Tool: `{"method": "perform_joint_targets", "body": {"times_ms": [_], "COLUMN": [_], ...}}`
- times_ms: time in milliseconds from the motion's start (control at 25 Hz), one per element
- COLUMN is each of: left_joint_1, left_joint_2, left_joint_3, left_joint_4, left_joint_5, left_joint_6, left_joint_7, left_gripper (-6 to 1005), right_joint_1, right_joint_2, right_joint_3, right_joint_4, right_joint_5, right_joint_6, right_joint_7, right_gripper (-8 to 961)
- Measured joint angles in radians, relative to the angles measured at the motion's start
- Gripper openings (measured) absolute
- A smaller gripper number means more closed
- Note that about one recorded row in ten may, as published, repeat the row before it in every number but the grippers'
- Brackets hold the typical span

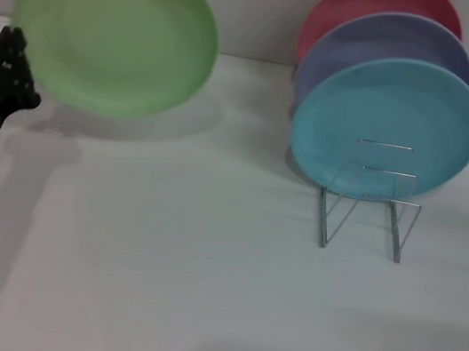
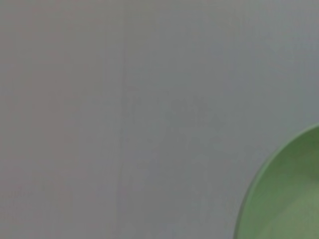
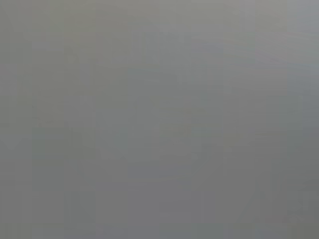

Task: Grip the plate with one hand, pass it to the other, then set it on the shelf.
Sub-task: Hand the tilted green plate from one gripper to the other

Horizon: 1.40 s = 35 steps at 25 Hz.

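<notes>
The light green plate [image 1: 119,30] is off the table at the far left, tilted up with its face toward the head camera, and its shadow falls on the table below. My left gripper [image 1: 10,39] is at the plate's left rim and shut on it. The black wrist and the green ring light run down the left edge of the head view. A curved part of the same plate [image 2: 289,199] shows in the left wrist view. The silver wire shelf [image 1: 369,203] stands at the right. My right gripper is out of view, and its wrist view shows only plain grey.
Three plates stand upright in the shelf's rear loops: a light blue plate [image 1: 386,129] in front, a lavender plate [image 1: 391,44] behind it and a red plate [image 1: 371,5] at the back. The front loops hold nothing. The white table [image 1: 160,244] spreads between plate and shelf.
</notes>
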Motion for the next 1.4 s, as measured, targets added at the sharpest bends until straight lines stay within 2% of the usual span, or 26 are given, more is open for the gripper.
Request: {"method": "perform_joint_targets", "body": {"times_ms": [40, 200, 240, 280, 400, 600, 760, 1040, 1400], "left_joint_1": [0.009, 0.024, 0.026, 0.026, 0.029, 0.033, 0.036, 0.072, 0.073], "left_joint_2": [0.000, 0.000, 0.000, 0.000, 0.000, 0.000, 0.000, 0.000, 0.000], "left_joint_3": [0.022, 0.123, 0.183, 0.183, 0.261, 0.378, 0.434, 0.468, 0.521], "left_joint_4": [0.000, 0.011, 0.025, 0.025, 0.068, 0.161, 0.191, 0.222, 0.226], "left_joint_5": [-0.030, -0.149, -0.215, -0.215, -0.323, -0.528, -0.600, -0.630, -0.691], "left_joint_6": [0.019, 0.081, 0.098, 0.098, 0.102, 0.117, 0.161, 0.184, 0.213], "left_joint_7": [0.014, 0.101, 0.160, 0.160, 0.276, 0.481, 0.521, 0.522, 0.521], "left_gripper": [27, 27, 27, 27, 28, 28, 28, 28, 29], "right_joint_1": [-0.015, -0.038, -0.055, -0.062, -0.081, -0.130, -0.149, -0.119, -0.039], "right_joint_2": [0.001, 0.001, 0.003, 0.004, 0.007, 0.010, 0.009, 0.009, 0.011], "right_joint_3": [-0.052, -0.131, -0.182, -0.201, -0.243, -0.344, -0.456, -0.602, -0.622], "right_joint_4": [0.005, 0.019, 0.034, 0.041, 0.063, 0.180, 0.286, 0.376, 0.398], "right_joint_5": [-0.001, -0.001, -0.001, -0.001, -0.005, -0.015, -0.016, -0.017, -0.067], "right_joint_6": [-0.028, -0.060, -0.082, -0.091, -0.112, -0.155, -0.173, -0.128, -0.013], "right_joint_7": [0.004, 0.006, 0.003, 0.002, -0.001, -0.105, -0.234, -0.281, -0.278], "right_gripper": [701, 700, 700, 700, 699, 699, 699, 700, 701]}}
